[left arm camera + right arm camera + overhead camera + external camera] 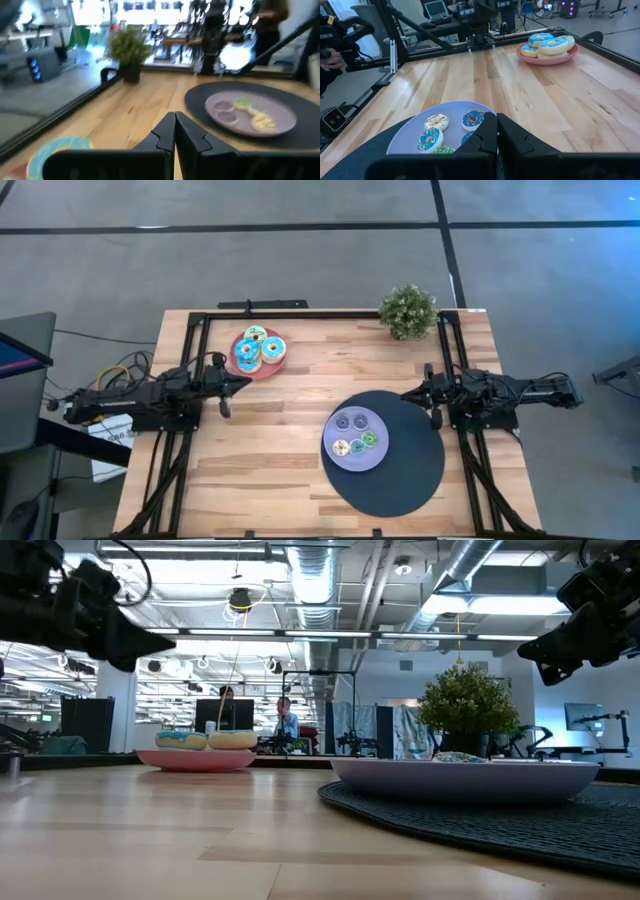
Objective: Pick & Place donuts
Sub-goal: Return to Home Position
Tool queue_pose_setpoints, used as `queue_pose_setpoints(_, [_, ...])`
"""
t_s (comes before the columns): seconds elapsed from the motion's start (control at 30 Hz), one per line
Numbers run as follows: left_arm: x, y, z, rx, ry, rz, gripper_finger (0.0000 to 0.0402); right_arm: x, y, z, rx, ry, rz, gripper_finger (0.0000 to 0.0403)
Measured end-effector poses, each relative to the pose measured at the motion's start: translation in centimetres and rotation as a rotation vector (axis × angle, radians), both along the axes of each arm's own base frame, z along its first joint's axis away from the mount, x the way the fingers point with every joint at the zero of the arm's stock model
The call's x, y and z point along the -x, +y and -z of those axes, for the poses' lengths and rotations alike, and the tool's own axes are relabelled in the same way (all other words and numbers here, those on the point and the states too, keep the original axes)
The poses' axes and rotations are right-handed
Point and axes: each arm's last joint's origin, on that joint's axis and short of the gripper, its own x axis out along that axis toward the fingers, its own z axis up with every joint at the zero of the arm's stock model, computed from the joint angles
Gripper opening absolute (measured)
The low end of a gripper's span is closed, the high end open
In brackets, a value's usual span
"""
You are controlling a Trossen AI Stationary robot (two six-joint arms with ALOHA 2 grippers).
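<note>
A pink plate at the table's far left holds several larger donuts, iced teal and cream. Near the right, a lavender plate rests on a dark round mat and holds several small donuts, seen also in the right wrist view as small donuts. My left gripper is shut and level at the left edge, just near of the pink plate. At the right edge my right gripper is shut, its tips over the mat's far rim. Neither holds anything.
A small potted plant stands at the table's far right corner. A black metal frame runs along the far edge and both sides. Bare wood lies between the two plates and along the near edge.
</note>
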Motion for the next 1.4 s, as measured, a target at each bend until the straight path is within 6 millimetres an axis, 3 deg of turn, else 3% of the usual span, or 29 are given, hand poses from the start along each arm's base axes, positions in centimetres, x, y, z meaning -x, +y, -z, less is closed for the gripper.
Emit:
queue_pose_setpoints(0.47, [0.4,-1.1,-0.6,0.01,-0.019,0.297,0.0,0.0,0.0,0.0,0.0,0.001,-0.001,0.0])
queue_pose_setpoints(1.4, [0.3,-1.9,-0.6,0.038,-0.072,0.379,0.0,0.0,0.0,0.0,0.0,0.001,-0.001,0.0])
